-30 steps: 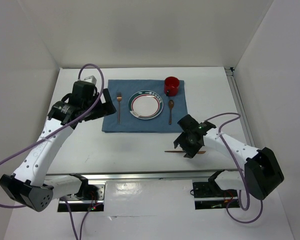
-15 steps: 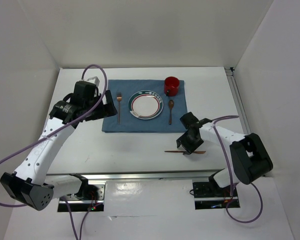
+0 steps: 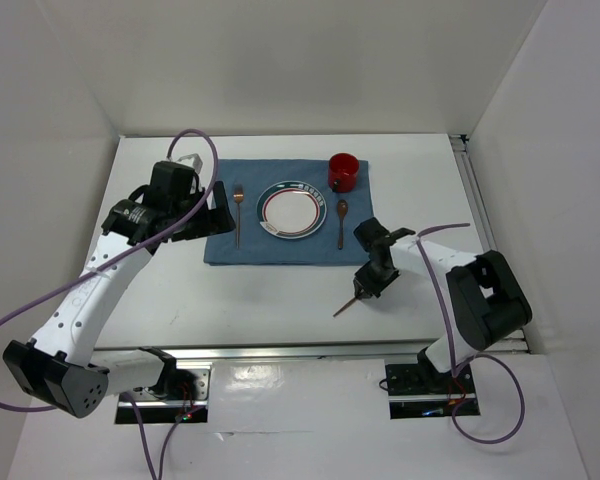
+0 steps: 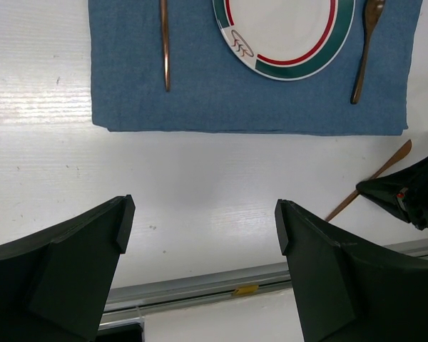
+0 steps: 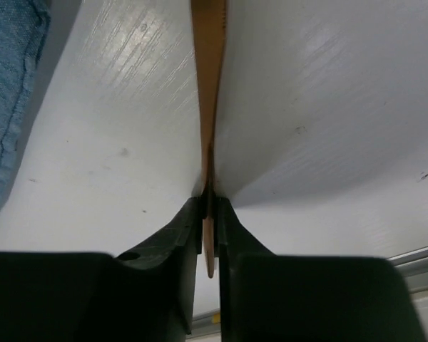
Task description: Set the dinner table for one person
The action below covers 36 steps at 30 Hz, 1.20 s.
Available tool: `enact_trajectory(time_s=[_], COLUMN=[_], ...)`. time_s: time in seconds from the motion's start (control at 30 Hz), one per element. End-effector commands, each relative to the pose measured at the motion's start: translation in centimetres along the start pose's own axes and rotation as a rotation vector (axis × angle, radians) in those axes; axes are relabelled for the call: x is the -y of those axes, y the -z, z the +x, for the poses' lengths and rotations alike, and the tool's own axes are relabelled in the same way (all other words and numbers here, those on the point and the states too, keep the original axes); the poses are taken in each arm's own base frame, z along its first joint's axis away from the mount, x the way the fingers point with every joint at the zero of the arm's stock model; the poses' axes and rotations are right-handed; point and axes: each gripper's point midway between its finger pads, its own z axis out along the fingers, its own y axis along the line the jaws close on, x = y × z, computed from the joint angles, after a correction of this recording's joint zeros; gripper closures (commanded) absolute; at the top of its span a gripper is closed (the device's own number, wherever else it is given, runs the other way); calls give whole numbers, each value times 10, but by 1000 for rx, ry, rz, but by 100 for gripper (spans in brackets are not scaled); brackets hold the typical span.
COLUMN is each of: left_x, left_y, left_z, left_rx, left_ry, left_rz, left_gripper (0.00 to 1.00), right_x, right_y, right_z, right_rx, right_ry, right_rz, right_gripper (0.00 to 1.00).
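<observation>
A thin copper knife (image 5: 208, 85) is pinched edge-on between the jaws of my right gripper (image 5: 209, 206), which is shut on its handle end. From above, the knife (image 3: 344, 305) slants down-left from that gripper (image 3: 365, 286), low over the white dinner table (image 3: 230, 300). On the blue placemat (image 3: 225, 250) lie a copper fork (image 3: 238, 212), a green-and-red-rimmed plate (image 3: 291, 209), a copper spoon (image 3: 341, 222) and a red cup (image 3: 343, 171). My left gripper (image 4: 203, 217) hangs open and empty over bare table, short of the placemat (image 4: 235, 100).
The table's aluminium rail (image 3: 300, 350) runs along the near edge, and another rail (image 3: 477, 210) lines the right side. White walls close in the back and both sides. The right arm's purple cable (image 3: 430, 290) loops over the table's near right part.
My right gripper has closed on the knife and moved down closer to the table. The knife has swung from lying level to a slant. The left arm has barely moved.
</observation>
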Motion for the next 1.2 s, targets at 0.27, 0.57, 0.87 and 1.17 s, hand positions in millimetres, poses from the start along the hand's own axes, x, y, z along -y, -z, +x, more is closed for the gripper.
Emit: enact_trajectory(time_s=[0.27,0.57,0.87,1.17], left_x=[10,3,5,9], left_y=[0,2,3,4], left_z=[-6,-24,-35,-40], left_rx=[24,80,105,103], left_ry=[-33,-79,-68,-79], left_rz=[48,-4,-18,-9], left_gripper=[0,0,0,0], right_x=[18,-22,-121,-159], right_y=[29,89,86,44], right_z=[-33,-63,-84,-134], right_rx=[201,327,255,260], right_ry=[-27,355,747,769], right_rz=[31,-118,-309,-240], right_gripper=[100,100,100,100])
